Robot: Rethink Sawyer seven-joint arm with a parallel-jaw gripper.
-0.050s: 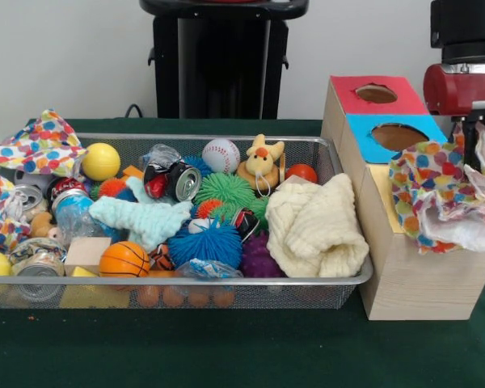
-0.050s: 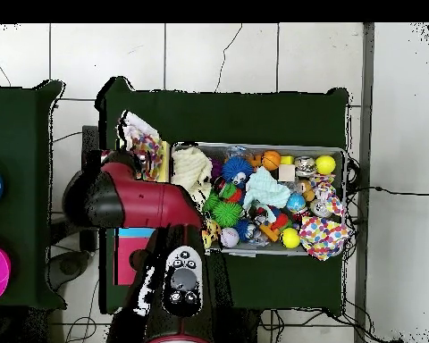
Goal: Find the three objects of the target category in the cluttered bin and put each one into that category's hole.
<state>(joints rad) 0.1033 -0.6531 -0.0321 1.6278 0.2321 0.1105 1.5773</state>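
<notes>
Green tabletop (image 1: 226,347) fills the foreground, and on it sits the wire mesh bin (image 1: 178,293), packed with clutter: an orange basketball (image 1: 124,259) and a blue spiky ball (image 1: 205,243) near the front rim, a cream cloth (image 1: 317,226) heaped at the end nearest the wooden box (image 1: 404,275), and a baseball (image 1: 221,154) and a yellow plush toy (image 1: 261,161) toward the back. Beside the bin, the box has its yellow top closest, then a blue section with a hole (image 1: 398,136), then a red one with a hole (image 1: 376,93). A polka-dot cloth (image 1: 436,194) hangs over the box's yellow end, dangling under the gripper (image 1: 478,133), which appears to be grasping it from above; it looks carried there for dropping into the cloth hole. A matching polka-dot cloth (image 1: 34,147) drapes the bin's far corner, probably another target to fetch.
</notes>
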